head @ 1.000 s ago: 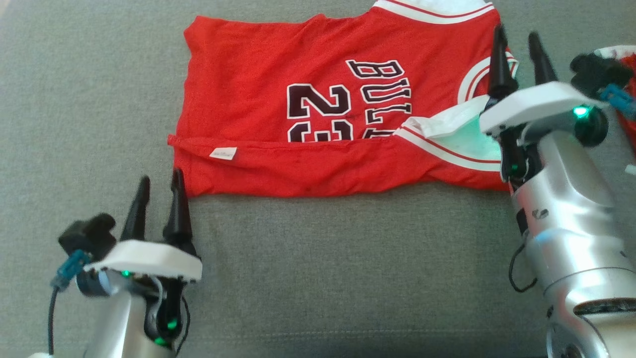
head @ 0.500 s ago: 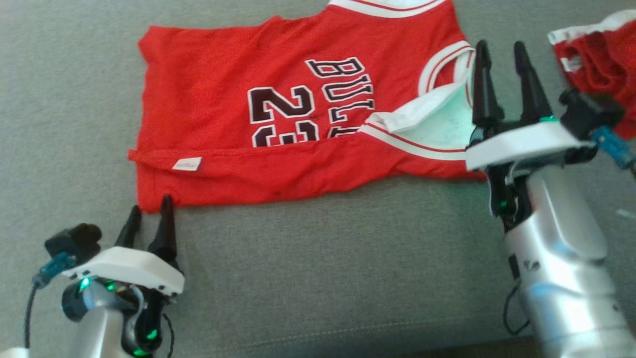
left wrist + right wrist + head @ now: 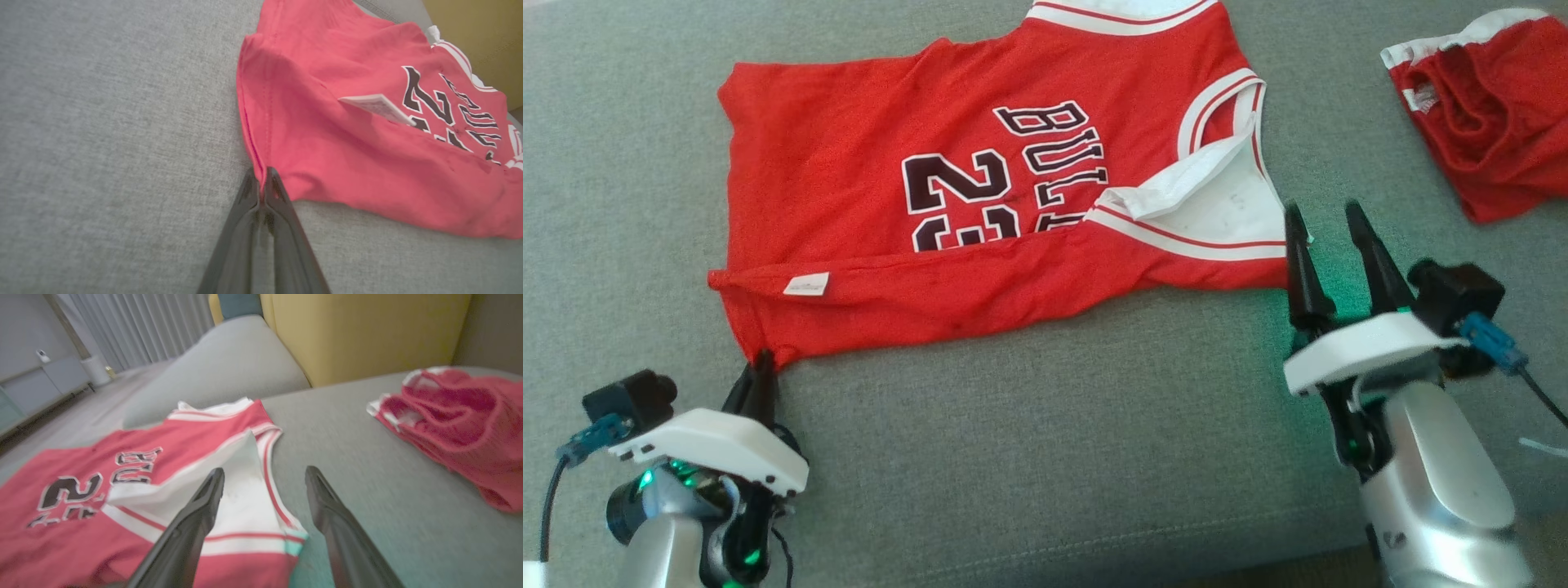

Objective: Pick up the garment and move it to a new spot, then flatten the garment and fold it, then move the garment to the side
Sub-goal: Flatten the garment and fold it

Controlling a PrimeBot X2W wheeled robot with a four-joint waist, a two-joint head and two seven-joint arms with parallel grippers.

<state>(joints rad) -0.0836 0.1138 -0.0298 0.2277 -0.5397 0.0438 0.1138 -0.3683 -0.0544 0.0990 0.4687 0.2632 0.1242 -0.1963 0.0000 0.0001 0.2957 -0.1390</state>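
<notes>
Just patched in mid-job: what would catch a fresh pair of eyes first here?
The red BULLS 23 jersey dominates, spread sideways across the grey cushion with its near edge folded over. The left gripper is pinched shut on the near-left hem corner, while the right gripper stands open by the white armhole trim. Red shorts lie crumpled at the far right.

The red fabric basketball jersey [image 3: 866, 188] carries black, white-edged lettering and numerals, a white inner panel, red-and-white striped trim and a small white label [image 3: 806, 284]. The crumpled red shorts [image 3: 1494, 122] at the far right edge of the grey woven sofa seat [image 3: 1054, 425] have a white waistband. Behind it is a mustard-yellow cushion [image 3: 367, 330].
</notes>
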